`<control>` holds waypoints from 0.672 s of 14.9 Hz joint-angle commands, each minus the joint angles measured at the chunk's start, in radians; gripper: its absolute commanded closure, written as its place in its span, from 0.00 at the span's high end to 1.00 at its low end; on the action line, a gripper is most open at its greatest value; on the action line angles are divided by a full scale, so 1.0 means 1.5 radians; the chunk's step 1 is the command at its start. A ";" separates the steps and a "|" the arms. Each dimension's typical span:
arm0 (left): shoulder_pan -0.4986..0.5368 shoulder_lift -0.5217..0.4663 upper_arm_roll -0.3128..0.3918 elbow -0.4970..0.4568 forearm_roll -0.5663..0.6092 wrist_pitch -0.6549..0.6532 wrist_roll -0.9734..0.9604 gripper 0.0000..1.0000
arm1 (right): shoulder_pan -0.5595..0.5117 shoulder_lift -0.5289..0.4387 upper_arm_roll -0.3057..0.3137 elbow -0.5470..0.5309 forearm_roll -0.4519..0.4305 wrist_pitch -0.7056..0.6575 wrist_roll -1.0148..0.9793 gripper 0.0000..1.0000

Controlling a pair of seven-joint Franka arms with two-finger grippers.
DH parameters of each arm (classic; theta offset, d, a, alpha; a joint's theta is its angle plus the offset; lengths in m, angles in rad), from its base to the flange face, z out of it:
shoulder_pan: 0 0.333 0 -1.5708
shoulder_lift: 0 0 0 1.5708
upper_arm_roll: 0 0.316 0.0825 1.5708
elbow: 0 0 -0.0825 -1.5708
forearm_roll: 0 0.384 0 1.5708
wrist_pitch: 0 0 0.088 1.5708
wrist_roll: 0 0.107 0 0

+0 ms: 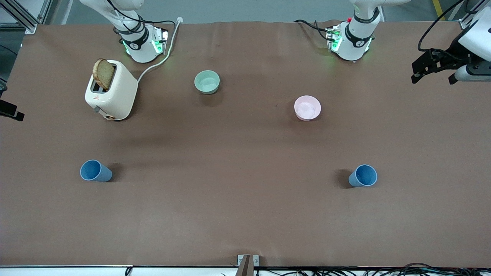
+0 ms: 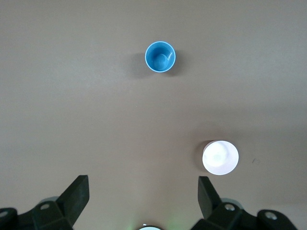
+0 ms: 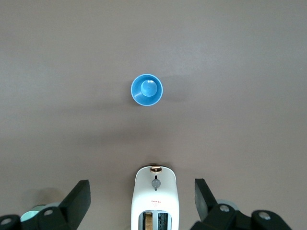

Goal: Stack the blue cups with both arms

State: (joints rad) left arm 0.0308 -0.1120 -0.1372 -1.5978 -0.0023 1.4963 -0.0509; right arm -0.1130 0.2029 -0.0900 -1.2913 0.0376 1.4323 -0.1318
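Two blue cups stand upright on the brown table, far apart. One cup [image 1: 96, 171] is toward the right arm's end, nearer the front camera than the toaster; it also shows in the right wrist view [image 3: 147, 89]. The second cup [image 1: 363, 175] is toward the left arm's end; it also shows in the left wrist view [image 2: 160, 56]. My left gripper [image 1: 422, 72] hangs high at the left arm's end of the table, open and empty [image 2: 142, 191]. My right gripper [image 1: 9, 110] shows only partly at the right arm's end, open and empty [image 3: 141, 195], high over the toaster.
A white toaster [image 1: 112, 95] holding a slice of bread [image 1: 103, 74] stands near the right arm's base, its cord running to the table's edge. A pale green bowl [image 1: 207, 82] and a pink bowl [image 1: 307, 107] sit between the bases and the cups.
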 commanded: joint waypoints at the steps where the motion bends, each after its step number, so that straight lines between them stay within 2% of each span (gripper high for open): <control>1: 0.003 0.007 0.001 0.015 -0.010 -0.002 0.013 1.00 | -0.003 -0.008 0.003 -0.009 -0.006 -0.001 0.008 0.96; 7: 0.004 0.026 0.004 0.023 -0.002 0.000 0.004 1.00 | -0.004 -0.009 0.003 -0.010 -0.005 -0.001 0.004 0.96; 10: 0.006 0.066 0.006 -0.006 0.003 0.077 -0.004 1.00 | -0.003 -0.011 0.002 -0.012 -0.005 0.007 0.002 0.95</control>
State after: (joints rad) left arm 0.0342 -0.0636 -0.1298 -1.5938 -0.0021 1.5366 -0.0511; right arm -0.1137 0.2028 -0.0908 -1.2917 0.0376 1.4338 -0.1318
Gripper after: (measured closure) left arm 0.000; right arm 0.048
